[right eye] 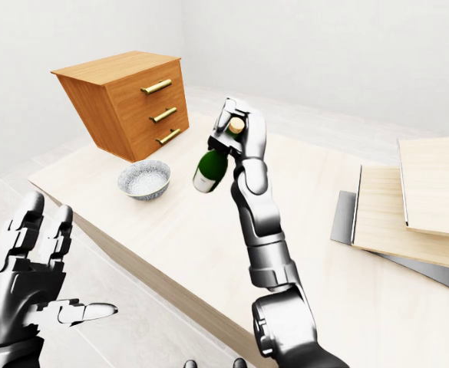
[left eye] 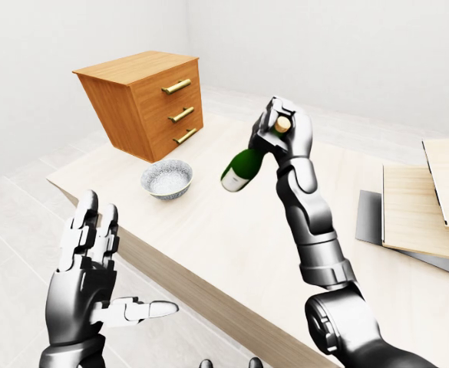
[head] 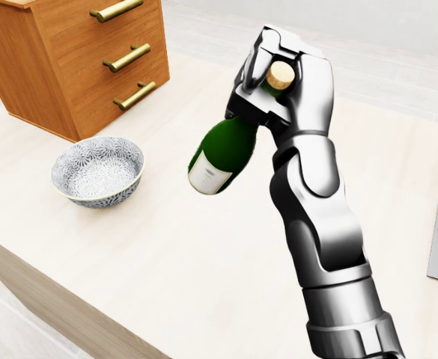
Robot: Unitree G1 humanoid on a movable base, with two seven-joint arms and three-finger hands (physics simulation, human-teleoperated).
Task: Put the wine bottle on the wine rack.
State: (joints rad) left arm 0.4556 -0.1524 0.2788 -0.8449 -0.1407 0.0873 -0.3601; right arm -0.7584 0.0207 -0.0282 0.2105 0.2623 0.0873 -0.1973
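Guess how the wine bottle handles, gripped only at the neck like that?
The wine bottle hangs tilted, clear of the table, from the right hand closed on its neck: probably bottom-heavy, apt to swing. Its glossy surface looks slippery. The round body would likely roll if laid down.

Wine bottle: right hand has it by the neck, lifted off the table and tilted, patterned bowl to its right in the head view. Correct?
One thing is off. In the head view the patterned bowl sits to the left of the wine bottle, not its right, below the wooden drawer unit. The rest holds: the right hand has its fingers round the neck, and the bottle hangs tilted, clear of the table.
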